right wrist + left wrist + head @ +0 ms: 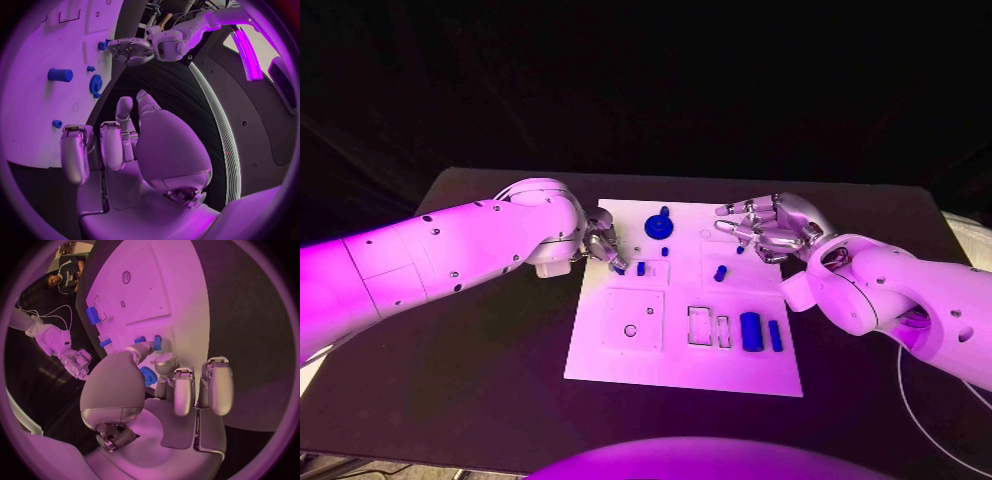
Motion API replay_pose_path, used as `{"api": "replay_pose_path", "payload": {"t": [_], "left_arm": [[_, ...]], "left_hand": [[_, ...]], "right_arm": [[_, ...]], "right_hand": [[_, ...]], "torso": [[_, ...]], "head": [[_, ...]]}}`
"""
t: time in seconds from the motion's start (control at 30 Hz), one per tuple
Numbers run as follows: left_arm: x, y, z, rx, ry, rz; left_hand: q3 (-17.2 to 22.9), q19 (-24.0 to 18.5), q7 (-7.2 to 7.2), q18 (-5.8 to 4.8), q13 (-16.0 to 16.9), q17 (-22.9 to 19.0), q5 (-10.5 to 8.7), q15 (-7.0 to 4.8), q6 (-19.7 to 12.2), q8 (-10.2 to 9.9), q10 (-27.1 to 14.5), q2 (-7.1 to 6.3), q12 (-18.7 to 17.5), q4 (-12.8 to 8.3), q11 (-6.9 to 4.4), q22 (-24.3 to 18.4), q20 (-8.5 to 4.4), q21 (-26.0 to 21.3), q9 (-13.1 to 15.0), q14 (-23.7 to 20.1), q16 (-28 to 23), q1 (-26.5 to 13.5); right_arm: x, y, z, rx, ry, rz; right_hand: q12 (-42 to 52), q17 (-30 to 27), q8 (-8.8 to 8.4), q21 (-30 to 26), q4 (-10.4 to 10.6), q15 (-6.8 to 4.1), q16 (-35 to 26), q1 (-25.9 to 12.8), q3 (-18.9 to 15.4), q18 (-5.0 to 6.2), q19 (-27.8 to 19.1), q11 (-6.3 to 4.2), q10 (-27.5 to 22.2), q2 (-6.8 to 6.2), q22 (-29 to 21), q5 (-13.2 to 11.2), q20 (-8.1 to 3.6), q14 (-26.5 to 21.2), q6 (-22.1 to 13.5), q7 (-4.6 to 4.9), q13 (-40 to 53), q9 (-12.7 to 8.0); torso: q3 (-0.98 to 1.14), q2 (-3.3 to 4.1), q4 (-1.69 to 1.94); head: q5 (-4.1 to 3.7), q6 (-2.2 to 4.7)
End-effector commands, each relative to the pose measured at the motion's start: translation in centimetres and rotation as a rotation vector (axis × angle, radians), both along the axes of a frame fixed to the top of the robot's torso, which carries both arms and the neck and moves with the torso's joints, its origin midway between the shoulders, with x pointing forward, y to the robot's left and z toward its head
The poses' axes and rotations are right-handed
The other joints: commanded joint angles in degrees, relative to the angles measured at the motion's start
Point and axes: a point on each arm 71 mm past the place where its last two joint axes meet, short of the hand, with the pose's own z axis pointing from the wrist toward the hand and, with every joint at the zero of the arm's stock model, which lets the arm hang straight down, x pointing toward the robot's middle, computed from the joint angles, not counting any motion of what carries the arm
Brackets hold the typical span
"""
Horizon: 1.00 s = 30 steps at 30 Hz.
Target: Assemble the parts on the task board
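The white task board (678,352) lies in the middle of the black table. My left hand (600,247) is at the board's left edge, and its thumb and a finger (147,349) meet on a small blue part (139,339), beside a blue peg (640,268) standing in the board. A blue gear (659,222) sits farther back, partly hidden behind the fingers in the left wrist view (148,375). My right hand (769,228) hovers over the board's far right corner with loosely bent fingers and nothing in them.
A blue cylinder (750,330) and a thinner blue bar (775,335) lie near the board's front right, next to two rectangular slots (700,324). Another small blue piece (720,271) sits mid-board. Bare black table (473,350) surrounds the board.
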Motion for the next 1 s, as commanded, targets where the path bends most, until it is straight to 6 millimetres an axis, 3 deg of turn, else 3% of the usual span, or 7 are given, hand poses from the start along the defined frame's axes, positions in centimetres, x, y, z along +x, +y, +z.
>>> {"api": "replay_pose_path", "payload": {"t": [0.03,0.27,0.5,1.0], "left_arm": [[-0.30,-0.27,-0.63,0.021,0.042,-0.016],[-0.38,-0.45,-1.17,0.026,0.070,-0.014],[-0.31,-0.29,-1.31,0.034,0.074,-0.001],[-0.03,0.02,-1.27,0.036,0.053,0.045]], "left_hand": [[9.2,3.3,-0.09,0.38,0.1,15.1,0.18,-0.21,0.4,-0.2,0.4,0.48,0.3,-9.2,0.02,9.5,-0.03,0.3,-0.1,5.9,0.2,-0.3],[8.2,3.5,-0.56,0.21,1.9,15.1,0.06,-0.29,1.5,-0.1,1.7,1.12,1.7,-8.4,-0.24,10.1,-0.08,0.9,-0.5,5.9,0.2,-2.4],[3.9,3.9,-1.50,-0.04,3.2,15.1,-0.11,-0.77,2.9,-0.2,2.6,0.96,2.7,-6.7,-0.88,10.9,-0.36,1.8,-1.2,5.9,0.2,-5.5],[-3.5,4.5,-1.78,-0.42,3.9,15.1,-0.18,-1.06,4.3,-0.7,2.8,1.34,3.0,-2.6,-1.15,12.2,-0.63,3.2,-2.9,5.9,0.2,-10.0]], "right_arm": [[-0.11,0.24,0.06,0.004,-0.009,0.019],[-0.13,0.24,0.08,0.004,-0.010,0.019],[-0.12,0.20,0.08,0.004,-0.010,0.018],[-0.12,0.20,0.08,0.005,-0.012,0.017]], "right_hand": [[0.3,0.0,-0.05,-0.3,0.0,-0.54,-0.3,-0.5,-0.3,0.73,0.2,-0.13,0.2,0.23,4.9,0.1,-0.36,2.5,-0.1,-0.03,0.1,0.0],[0.3,0.0,-0.04,-0.3,0.0,-0.55,-0.3,-0.5,-0.4,0.73,0.2,-0.13,0.2,0.26,4.9,0.1,-0.36,2.5,-0.1,-0.04,0.1,0.0],[0.3,0.0,-0.04,-0.3,0.0,-0.55,-0.3,-0.5,-0.4,0.73,0.2,-0.13,0.2,0.26,4.9,0.1,-0.36,2.5,-0.1,-0.04,0.1,0.0],[0.1,-0.1,-0.03,-0.4,-0.1,-0.55,-0.4,-0.5,-0.4,0.75,0.2,-0.14,0.1,0.28,4.8,0.1,-0.36,2.5,-0.1,-0.05,-0.1,0.0]], "torso": [[0.02,0.03,-0.07],[0.02,0.00,-0.04],[0.06,-0.01,0.00],[0.03,-0.03,-0.02]], "head": [[-0.02,-0.07],[-0.16,-0.27],[-0.25,-0.38],[-0.23,-0.42]]}}
